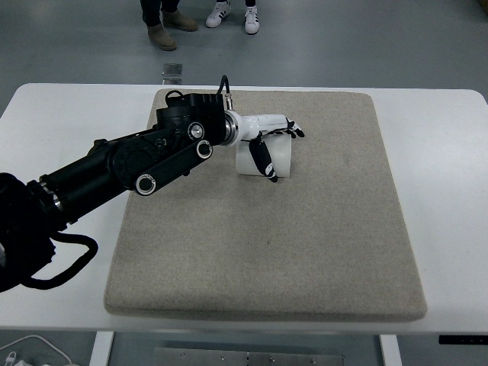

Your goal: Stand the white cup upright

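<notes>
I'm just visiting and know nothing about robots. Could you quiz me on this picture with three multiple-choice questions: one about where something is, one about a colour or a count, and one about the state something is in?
1. Where is the white cup?
A. On the grey mat, toward its far side
B. On the bare table by the near edge
C. On the floor

2. How many robot arms are in view?
A. None
B. One
C. Two

3. How is the cup positioned?
A. Standing upright
B. Lying on its side
C. Lifted clear above the mat

Answers:
1. A, the cup rests on the grey mat, in its far half.
2. B, only the left arm reaches in from the left edge; its left hand is at the cup, fingers over the top and thumb down the front.
3. B, the cup's long side lies along the mat.
</notes>
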Action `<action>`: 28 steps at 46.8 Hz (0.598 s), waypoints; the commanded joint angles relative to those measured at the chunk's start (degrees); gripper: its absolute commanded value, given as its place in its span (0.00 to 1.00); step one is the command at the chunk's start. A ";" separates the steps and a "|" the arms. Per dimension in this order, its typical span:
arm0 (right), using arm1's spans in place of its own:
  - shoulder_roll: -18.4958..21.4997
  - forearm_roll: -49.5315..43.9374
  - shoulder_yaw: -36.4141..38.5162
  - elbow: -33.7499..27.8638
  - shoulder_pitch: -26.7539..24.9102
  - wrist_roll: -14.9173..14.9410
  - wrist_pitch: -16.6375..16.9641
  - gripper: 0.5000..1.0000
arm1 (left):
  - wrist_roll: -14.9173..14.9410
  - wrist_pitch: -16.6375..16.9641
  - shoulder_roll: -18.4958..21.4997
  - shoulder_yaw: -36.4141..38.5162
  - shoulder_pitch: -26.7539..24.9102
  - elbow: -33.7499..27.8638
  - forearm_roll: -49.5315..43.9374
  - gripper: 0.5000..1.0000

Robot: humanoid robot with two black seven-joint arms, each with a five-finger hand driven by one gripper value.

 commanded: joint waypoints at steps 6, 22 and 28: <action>0.00 0.00 0.00 0.00 0.01 0.00 0.00 0.86 | 0.09 0.06 0.00 1.07 -0.09 0.00 0.26 0.70; 0.00 0.00 0.00 0.00 0.01 0.00 0.00 0.86 | 0.17 0.15 0.09 1.60 -0.62 0.00 0.08 0.17; 0.00 0.00 0.00 0.00 0.01 0.00 0.00 0.86 | 0.17 0.15 0.17 0.90 -1.49 0.43 -0.88 0.13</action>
